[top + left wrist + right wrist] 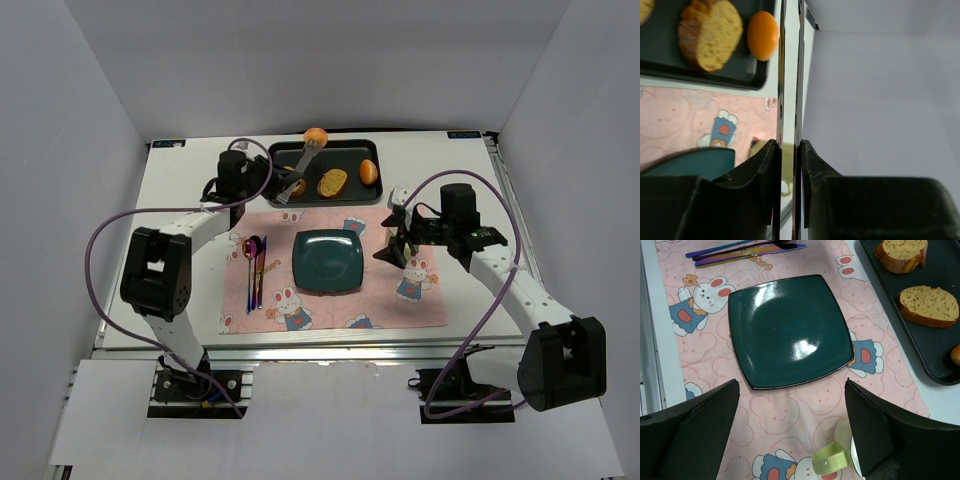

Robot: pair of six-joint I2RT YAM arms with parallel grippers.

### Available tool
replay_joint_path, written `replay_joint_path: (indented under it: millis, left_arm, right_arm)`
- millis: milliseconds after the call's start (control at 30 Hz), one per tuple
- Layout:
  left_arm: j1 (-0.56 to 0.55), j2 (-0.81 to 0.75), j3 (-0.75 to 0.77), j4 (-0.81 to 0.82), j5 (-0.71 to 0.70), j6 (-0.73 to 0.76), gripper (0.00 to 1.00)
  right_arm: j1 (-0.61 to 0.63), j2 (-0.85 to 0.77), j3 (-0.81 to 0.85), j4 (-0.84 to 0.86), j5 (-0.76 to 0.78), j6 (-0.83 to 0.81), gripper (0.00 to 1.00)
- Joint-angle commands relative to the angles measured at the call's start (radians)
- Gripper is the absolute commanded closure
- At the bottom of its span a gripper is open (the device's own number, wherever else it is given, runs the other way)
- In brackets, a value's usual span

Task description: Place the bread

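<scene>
The bread, a small round golden-orange bun (316, 135), is pinched in the tip of metal tongs (306, 158), raised over the back edge of the black tray (340, 148). My left gripper (289, 185) is shut on the tongs' handle; in the left wrist view the fingers (765, 165) clamp the two thin blades (790, 75) and the bun is out of view. The dark teal square plate (328, 260) lies empty on the pink mat and also shows in the right wrist view (790, 330). My right gripper (392, 245) is open and empty to the right of the plate (791, 385).
Two toast slices (332, 182) (297, 186) and an orange egg-shaped item (368, 172) lie in the tray. Cutlery (255, 265) lies on the mat (300, 315) left of the plate. A pale green mug (837, 455) stands by my right gripper's finger.
</scene>
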Motion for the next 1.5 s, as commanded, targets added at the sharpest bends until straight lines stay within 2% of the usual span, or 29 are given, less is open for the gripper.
replay_joint_path:
  millis: [0, 100, 200, 267, 400, 500, 600, 700, 867, 1000, 1067, 1133, 1300, 1467]
  left_arm:
    - [0.003, -0.119, -0.031, 0.055, 0.069, 0.03, 1.0]
    - [0.003, -0.208, -0.068, -0.005, 0.126, 0.073, 1.0]
    - [0.0, -0.315, -0.152, -0.149, 0.146, 0.161, 1.0]
    - [-0.005, -0.441, -0.252, -0.212, 0.16, 0.201, 1.0]
    - [-0.007, -0.648, -0.383, -0.483, 0.192, 0.29, 1.0]
    - [-0.013, -0.777, -0.476, -0.623, 0.218, 0.329, 1.0]
    - [-0.016, -0.857, -0.556, -0.659, 0.242, 0.321, 1.0]
    - [-0.028, -0.857, -0.599, -0.66, 0.249, 0.323, 1.0]
    - [-0.043, -0.767, -0.581, -0.686, 0.238, 0.404, 1.0]
    - [-0.045, -0.725, -0.546, -0.72, 0.224, 0.45, 0.82]
    - [-0.046, -0.724, -0.538, -0.735, 0.221, 0.464, 0.66]
    - [-0.046, -0.731, -0.532, -0.74, 0.221, 0.468, 0.58]
    - [-0.045, -0.751, -0.535, -0.76, 0.217, 0.47, 0.51]
    - [-0.045, -0.774, -0.529, -0.783, 0.209, 0.472, 0.5]
  right_arm:
    - [-0.006, -0.026, 0.008, 0.009, -0.021, -0.01, 0.11]
    - [-0.006, -0.038, 0.01, 0.003, -0.017, -0.027, 0.11]
    - [-0.008, -0.06, 0.001, 0.004, -0.02, -0.045, 0.11]
    - [-0.008, -0.075, -0.015, 0.012, -0.025, -0.056, 0.11]
    - [-0.009, -0.098, -0.03, 0.029, -0.038, -0.059, 0.11]
    - [-0.009, -0.09, -0.021, 0.018, -0.041, -0.055, 0.11]
    - [-0.009, -0.075, -0.009, 0.012, -0.044, -0.044, 0.1]
    - [-0.008, -0.063, 0.004, 0.009, -0.051, -0.041, 0.11]
    - [-0.009, -0.061, 0.016, -0.002, -0.046, -0.039, 0.11]
    - [-0.009, -0.077, 0.001, 0.0, -0.046, -0.027, 0.11]
    - [-0.008, -0.089, -0.007, 0.001, -0.045, -0.022, 0.11]
    - [-0.009, -0.093, -0.015, 0.001, -0.041, -0.022, 0.11]
    - [-0.008, -0.098, -0.018, 0.001, -0.044, -0.021, 0.11]
    - [-0.008, -0.092, -0.013, -0.003, -0.052, -0.022, 0.11]
